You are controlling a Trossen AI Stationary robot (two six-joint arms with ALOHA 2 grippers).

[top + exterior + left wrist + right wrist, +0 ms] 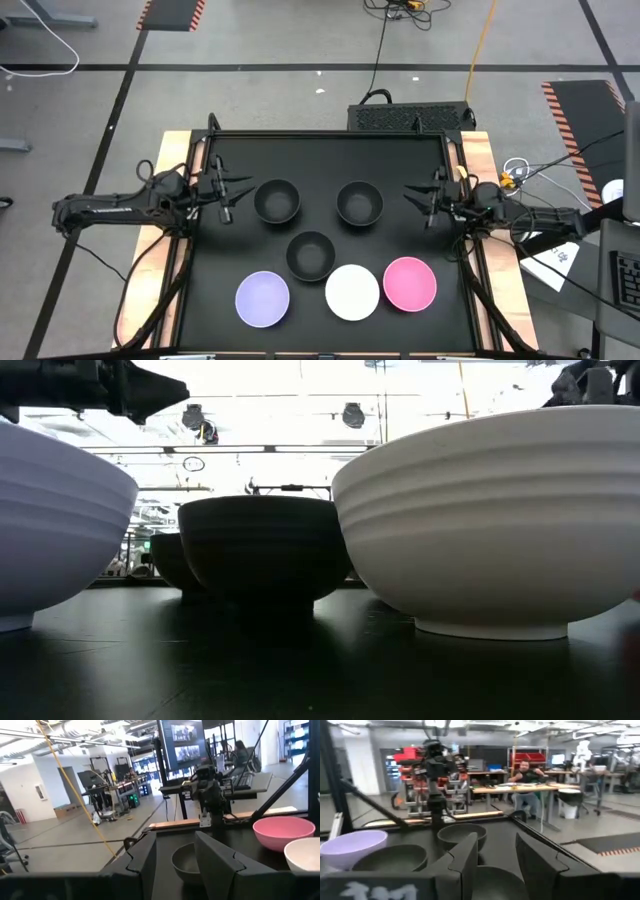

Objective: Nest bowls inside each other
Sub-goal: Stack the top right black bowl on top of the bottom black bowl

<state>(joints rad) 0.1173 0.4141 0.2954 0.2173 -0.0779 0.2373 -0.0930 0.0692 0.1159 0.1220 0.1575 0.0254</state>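
Six bowls stand upright on their feet on the black table top [230, 160]. Three are black: one far left [277, 200], one far right [359, 203], one in the middle [311, 254]. Along the near edge stand the lavender bowl [262, 298], the white bowl [352, 291] and the pink bowl [410, 283]. My left gripper [228, 197] hovers open at the table's left side, beside the far-left black bowl. My right gripper [425, 201] hovers open at the right side, beside the far-right black bowl. Both point level toward the middle, with nothing between their fingers [220, 865] [462, 860].
Raised black rails [330, 134] frame the table top, with wooden strips [480, 160] outside them. Free black surface lies between the bowls and along the far edge. A person [525, 772] sits at a desk in the room beyond the table.
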